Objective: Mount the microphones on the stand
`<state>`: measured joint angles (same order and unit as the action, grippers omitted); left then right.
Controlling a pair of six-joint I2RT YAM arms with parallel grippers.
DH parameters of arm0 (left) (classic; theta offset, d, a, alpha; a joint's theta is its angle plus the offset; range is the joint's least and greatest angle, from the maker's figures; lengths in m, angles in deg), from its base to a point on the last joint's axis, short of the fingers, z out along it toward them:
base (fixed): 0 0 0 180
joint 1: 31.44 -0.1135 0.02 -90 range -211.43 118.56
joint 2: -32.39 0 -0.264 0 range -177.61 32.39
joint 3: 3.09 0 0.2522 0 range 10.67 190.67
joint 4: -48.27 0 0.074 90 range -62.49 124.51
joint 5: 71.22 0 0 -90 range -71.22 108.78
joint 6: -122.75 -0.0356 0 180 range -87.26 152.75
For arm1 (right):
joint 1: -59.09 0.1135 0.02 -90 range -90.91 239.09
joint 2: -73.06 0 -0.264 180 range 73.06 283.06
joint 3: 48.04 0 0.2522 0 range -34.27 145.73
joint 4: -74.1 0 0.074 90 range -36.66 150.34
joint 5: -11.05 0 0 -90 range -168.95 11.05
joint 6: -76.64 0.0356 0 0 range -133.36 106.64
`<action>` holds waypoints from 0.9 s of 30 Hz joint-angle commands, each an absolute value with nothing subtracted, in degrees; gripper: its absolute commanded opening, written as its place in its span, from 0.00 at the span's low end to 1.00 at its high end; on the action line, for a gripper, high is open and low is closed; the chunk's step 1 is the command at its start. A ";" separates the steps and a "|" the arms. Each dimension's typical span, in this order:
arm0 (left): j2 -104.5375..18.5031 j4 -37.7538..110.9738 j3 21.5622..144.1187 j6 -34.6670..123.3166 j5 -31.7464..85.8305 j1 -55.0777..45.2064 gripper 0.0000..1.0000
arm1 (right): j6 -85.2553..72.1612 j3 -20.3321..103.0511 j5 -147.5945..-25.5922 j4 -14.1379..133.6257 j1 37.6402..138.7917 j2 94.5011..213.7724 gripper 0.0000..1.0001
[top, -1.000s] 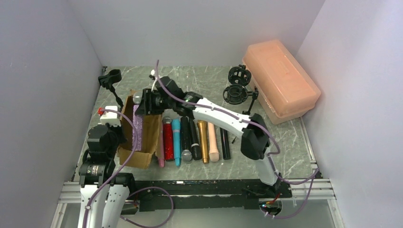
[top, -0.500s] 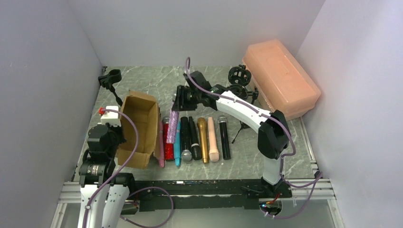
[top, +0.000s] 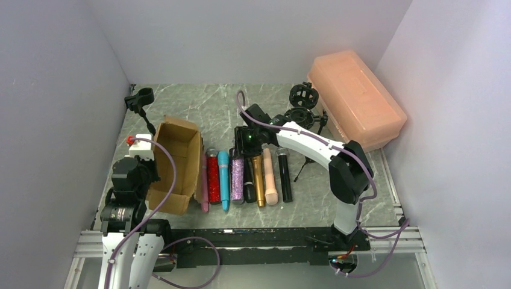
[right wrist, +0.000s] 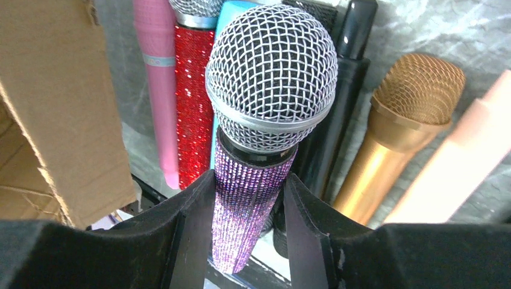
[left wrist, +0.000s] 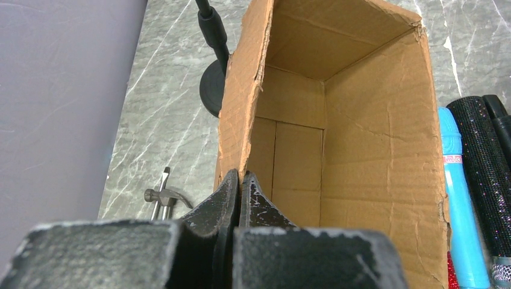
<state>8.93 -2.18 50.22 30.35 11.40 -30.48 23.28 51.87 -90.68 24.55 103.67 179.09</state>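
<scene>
The right gripper (right wrist: 248, 201) has its two fingers (right wrist: 193, 226) clamped on the handle of the purple glitter microphone (right wrist: 244, 180), just below the silver mesh head, which points toward the wrist camera. From the top camera this microphone runs near to far in the row of microphones on the marble-patterned table (top: 199, 108), its tail toward the near edge. It sits between the blue microphone (top: 223, 180) on its left and a black microphone (top: 249, 183) on its right. Another black one shows behind it in the wrist view; whether they touch cannot be told.

Left of the blue one lie the red glitter microphone (top: 213, 177) and the pink microphone (top: 203, 195). To the right follow the gold microphone (top: 258, 180), the peach microphone (top: 270, 180) and one more black microphone (top: 284, 174).

The left gripper (left wrist: 240, 180) has its fingers pressed together, the tips right at the torn edge of the left wall of the open cardboard box (left wrist: 373, 150). Whether cardboard is pinched between them cannot be told. The box lies just left of the pink microphone.

A black microphone stand (top: 140, 99) with a clip stands at the far left. Two black shock mounts (top: 301, 96) stand at the far right, beside a closed salmon plastic case (top: 355, 99).
</scene>
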 commanded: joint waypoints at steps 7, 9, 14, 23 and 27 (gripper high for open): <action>9.01 0.14 50.57 30.78 12.25 -30.28 0.00 | 19.49 50.55 -90.77 21.19 102.33 178.32 0.23; 8.86 0.08 50.70 31.07 12.53 -30.21 0.00 | 19.22 50.98 -90.50 21.06 102.29 179.37 0.29; 8.53 -0.31 50.92 31.84 13.74 -30.22 0.00 | 19.24 51.68 -90.28 21.11 102.33 181.69 0.40; 8.09 0.45 50.02 32.07 14.12 -30.25 0.00 | 19.72 52.32 -88.27 20.93 102.72 182.14 0.55; 7.23 0.75 50.20 32.17 13.44 -30.29 0.00 | 19.99 54.05 -87.69 20.56 103.86 182.81 0.59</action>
<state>7.99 -2.62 50.20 31.05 13.41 -30.46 20.18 50.21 -89.45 20.70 102.75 182.68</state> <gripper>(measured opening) 0.023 0.577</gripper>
